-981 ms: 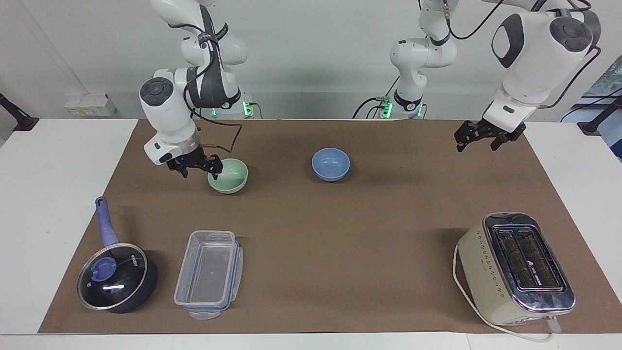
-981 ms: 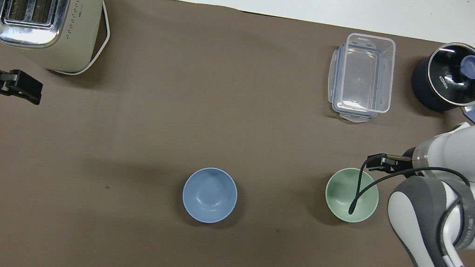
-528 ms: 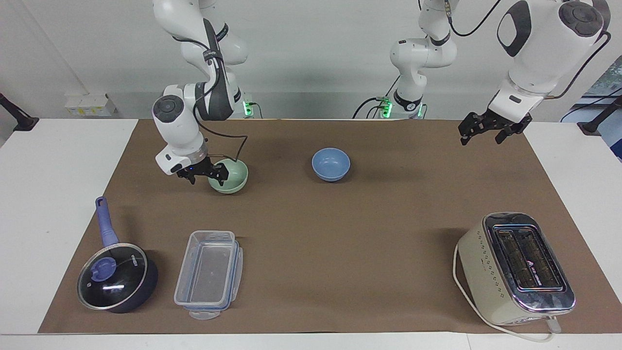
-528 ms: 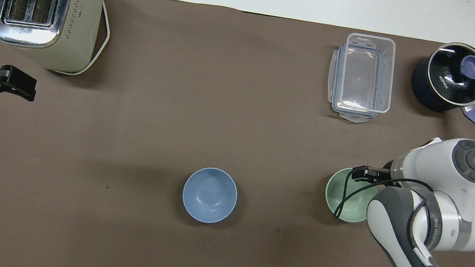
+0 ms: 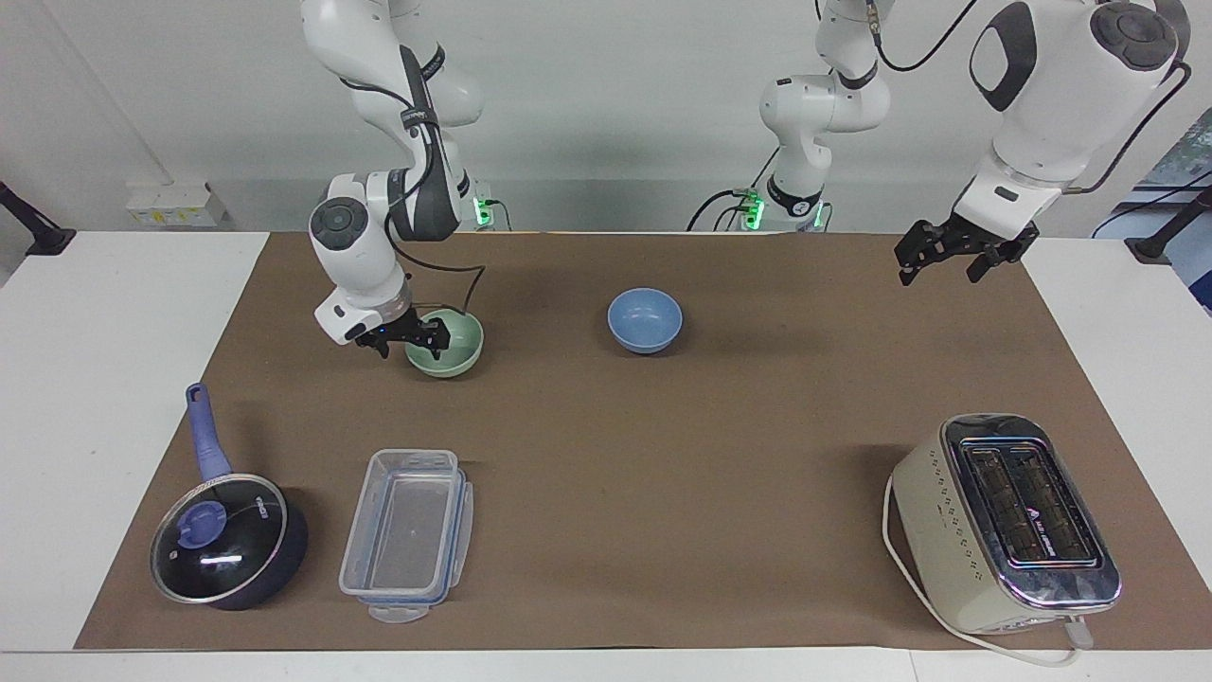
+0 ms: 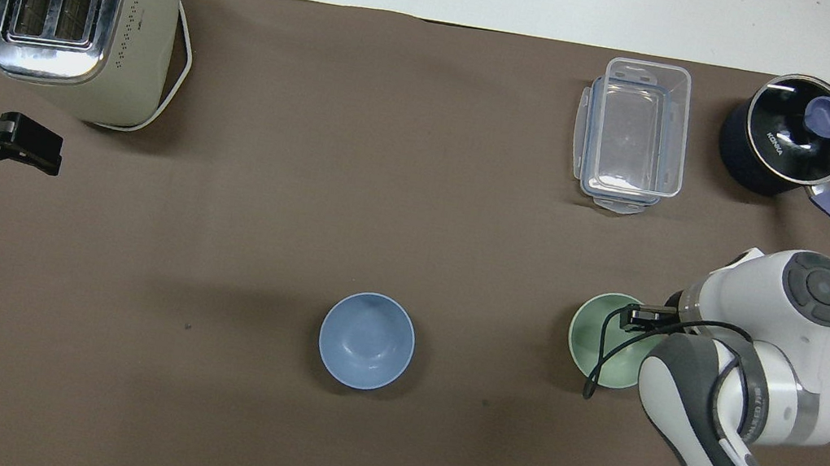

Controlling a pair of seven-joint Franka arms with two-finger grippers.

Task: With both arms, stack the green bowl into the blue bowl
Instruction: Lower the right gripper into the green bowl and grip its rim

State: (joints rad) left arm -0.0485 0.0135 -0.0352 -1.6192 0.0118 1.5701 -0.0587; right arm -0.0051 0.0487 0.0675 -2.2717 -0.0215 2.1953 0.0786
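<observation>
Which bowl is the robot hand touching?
The green bowl: the right gripper is at its rim. The blue bowl sits alone mid-table.

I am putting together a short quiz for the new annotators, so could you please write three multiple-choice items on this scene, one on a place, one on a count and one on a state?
1. Where is the right gripper?
A. at the green bowl's rim
B. over the toaster
C. inside the clear container

2. How many bowls are on the table?
A. one
B. two
C. three

3. How does the blue bowl stand?
A. upside down
B. upright and empty
C. upright with the green bowl in it

Key: 1 A, its fingers straddle the rim of the green bowl on the side toward the right arm's end of the table. 2 B, only the green and blue ones show. 3 B, its hollow faces up with nothing inside, and the green bowl sits apart.
</observation>
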